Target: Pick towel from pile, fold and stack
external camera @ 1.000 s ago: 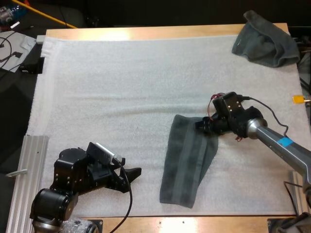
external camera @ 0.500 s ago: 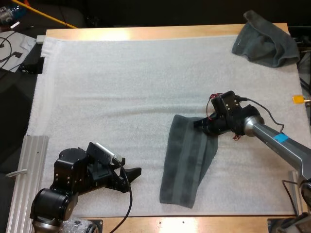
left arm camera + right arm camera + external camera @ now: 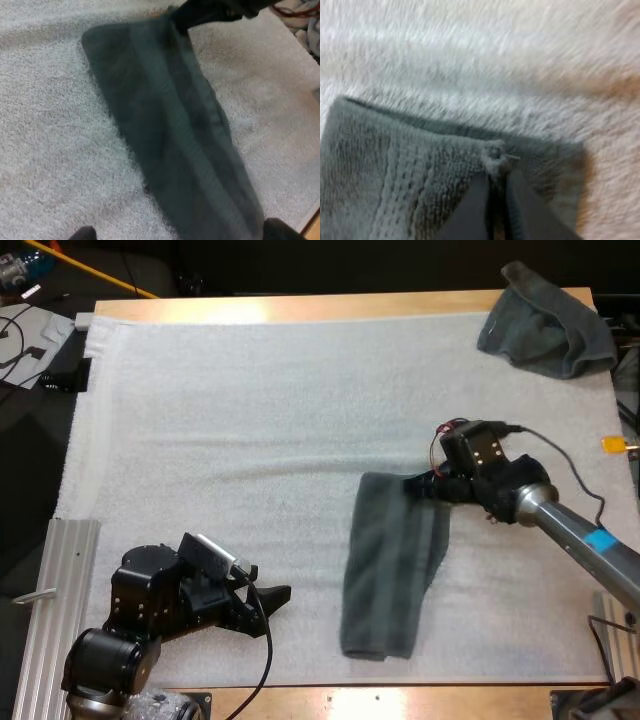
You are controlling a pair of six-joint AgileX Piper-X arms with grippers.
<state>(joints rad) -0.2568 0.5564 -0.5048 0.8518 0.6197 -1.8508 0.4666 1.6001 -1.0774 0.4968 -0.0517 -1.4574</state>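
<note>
at the right gripper [image 3: 428, 486]: fingers pinched tight on the far edge of the towel [image 3: 385, 570], which trails away from the grip as a long flat strip on the mat [image 3: 200, 420].
left gripper [image 3: 272, 594]: fingers apart, holding nothing, low over the mat, well to the left of the towel.
pile: one crumpled towel [image 3: 545, 320], far beyond the right gripper.
step: probably laying the strip straight, mid-fold.
next move: likely carry the pinched edge over to the free end, layers kept square.
</note>
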